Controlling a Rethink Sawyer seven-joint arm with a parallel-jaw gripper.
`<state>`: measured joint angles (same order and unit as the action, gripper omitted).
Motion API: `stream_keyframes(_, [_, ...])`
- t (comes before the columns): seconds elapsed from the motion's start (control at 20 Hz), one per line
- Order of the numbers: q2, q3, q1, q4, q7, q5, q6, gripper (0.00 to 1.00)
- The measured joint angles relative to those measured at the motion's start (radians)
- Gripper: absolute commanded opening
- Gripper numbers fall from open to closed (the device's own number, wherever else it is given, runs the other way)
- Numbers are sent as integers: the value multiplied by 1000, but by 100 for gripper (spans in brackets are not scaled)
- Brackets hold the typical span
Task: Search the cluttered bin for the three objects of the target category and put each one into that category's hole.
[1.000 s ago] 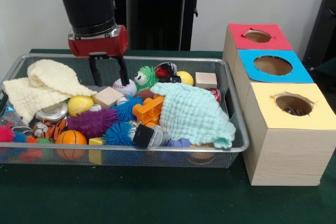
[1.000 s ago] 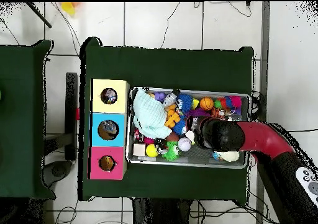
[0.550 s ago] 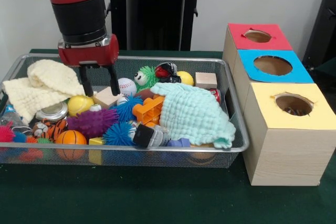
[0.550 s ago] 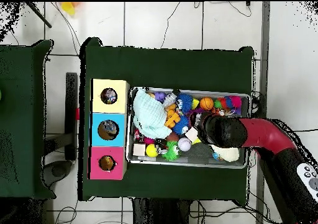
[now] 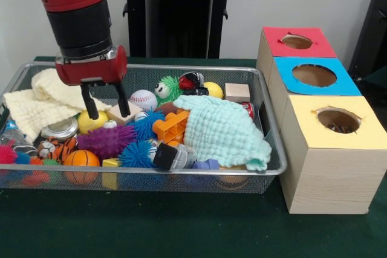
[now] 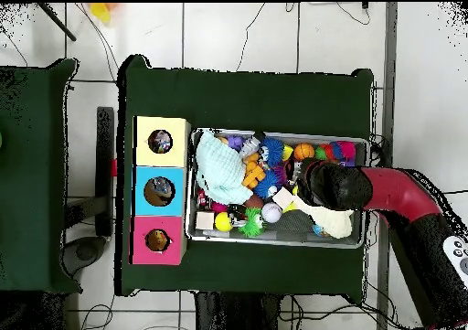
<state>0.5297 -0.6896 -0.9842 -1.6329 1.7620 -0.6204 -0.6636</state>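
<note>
From the front, the claw hangs open and empty over the wire bin, one tip in front of a yellow ball and the other in front of a wooden block, while from overhead the red arm covers part of the bin's right half.

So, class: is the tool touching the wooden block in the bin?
Cannot tell. In the front view the tool hangs open with one fingertip overlapping the wooden block, but depth is unclear; the overhead view hides it under the arm.
</note>
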Motion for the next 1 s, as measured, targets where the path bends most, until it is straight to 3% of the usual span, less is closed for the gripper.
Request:
stream_keyframes(0.45, [-4,-24,-37,22,-83,-2,-32,100])
stream_keyframes(1.0, [-8,-27,-68,49,-85,-4,-38,100])
